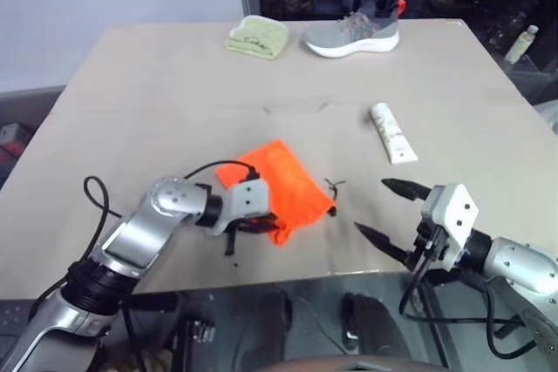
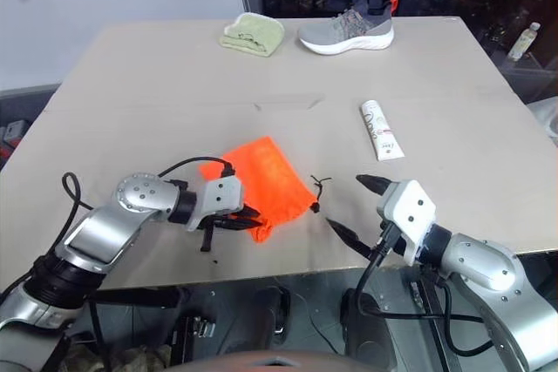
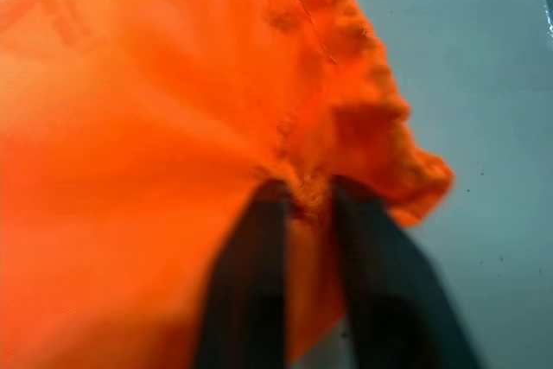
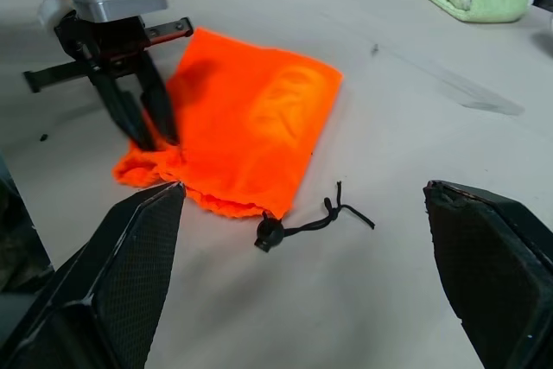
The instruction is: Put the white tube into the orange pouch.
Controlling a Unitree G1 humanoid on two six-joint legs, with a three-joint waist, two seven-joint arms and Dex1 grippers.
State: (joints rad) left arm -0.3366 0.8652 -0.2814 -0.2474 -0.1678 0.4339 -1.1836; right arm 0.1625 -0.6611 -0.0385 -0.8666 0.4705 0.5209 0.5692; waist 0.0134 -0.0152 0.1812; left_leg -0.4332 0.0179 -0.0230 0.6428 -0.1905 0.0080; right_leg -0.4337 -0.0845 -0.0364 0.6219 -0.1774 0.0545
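bare table (image 1: 174, 102) lies open between orange pouch (image 1: 283, 182) and white tube (image 1: 391, 132) (cord (image 4: 315, 220) nearby).

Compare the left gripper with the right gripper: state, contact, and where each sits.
The left gripper is shut, pinching the ruffled edge of the orange pouch; the right gripper is open and holds nothing. The left is on the pouch; the right hangs apart from it, nearer the white tube. Both have two black fingers.

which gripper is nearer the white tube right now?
Right. The right gripper hangs open at the table's near edge, in front of the white tube and apart from it. The left gripper is farther off, shut on the orange pouch.
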